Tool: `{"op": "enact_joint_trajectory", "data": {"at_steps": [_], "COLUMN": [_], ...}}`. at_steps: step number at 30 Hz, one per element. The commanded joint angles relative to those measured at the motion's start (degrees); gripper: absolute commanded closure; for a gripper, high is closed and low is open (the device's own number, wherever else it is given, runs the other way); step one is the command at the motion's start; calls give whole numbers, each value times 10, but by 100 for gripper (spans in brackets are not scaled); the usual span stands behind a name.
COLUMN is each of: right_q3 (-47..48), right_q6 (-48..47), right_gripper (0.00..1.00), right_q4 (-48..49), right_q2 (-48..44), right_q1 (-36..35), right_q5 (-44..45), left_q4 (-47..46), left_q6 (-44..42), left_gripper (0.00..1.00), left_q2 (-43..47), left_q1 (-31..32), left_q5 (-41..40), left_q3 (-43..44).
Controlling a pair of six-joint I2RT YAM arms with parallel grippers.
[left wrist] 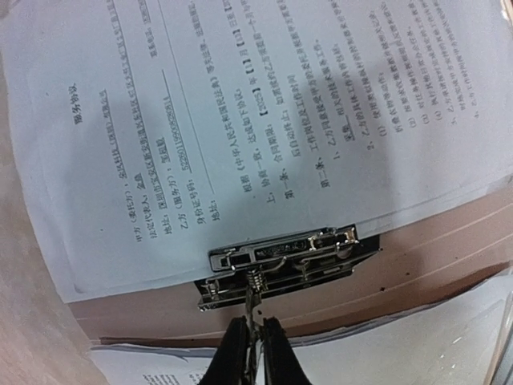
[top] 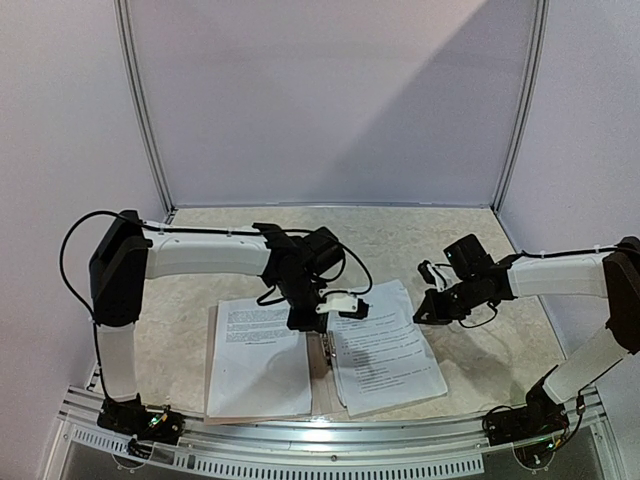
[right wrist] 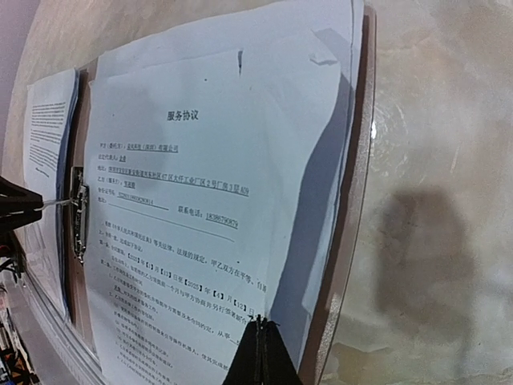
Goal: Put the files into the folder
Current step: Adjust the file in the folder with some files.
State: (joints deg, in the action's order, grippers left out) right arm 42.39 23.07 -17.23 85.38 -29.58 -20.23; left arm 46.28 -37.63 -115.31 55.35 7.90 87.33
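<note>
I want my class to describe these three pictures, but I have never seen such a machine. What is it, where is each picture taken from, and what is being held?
Two robot arms are bolted to the near edge of a table. The wide picture looks down from above and behind them; the other two come from a camera on each wrist, so the dark prongs at the bottom are that arm's own hand. An open brown folder lies on the table, printed paper files on both leaves. The left hand pinches the lever of the folder's metal clip. The right hand is shut, holds nothing, and hangs near the right-hand sheets.
</note>
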Motion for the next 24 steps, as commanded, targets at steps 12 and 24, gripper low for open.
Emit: {"op": "enact_joint_trajectory", "data": {"at_steps": [12,24], "right_q3": [24,36], "right_q6": [6,17], "right_gripper": [100,99], "right_q4": [2,18], "right_q2": [12,28], "right_q1": [3,3], "right_q5": [1,-21], "left_q4": [-12,-18], "left_q6": [-15,-12], "left_gripper": [73,69], "left_q2": [-6,-25], "left_q1": [-66,-73], "left_q5": [62,63], "left_q3": [13,32]}}
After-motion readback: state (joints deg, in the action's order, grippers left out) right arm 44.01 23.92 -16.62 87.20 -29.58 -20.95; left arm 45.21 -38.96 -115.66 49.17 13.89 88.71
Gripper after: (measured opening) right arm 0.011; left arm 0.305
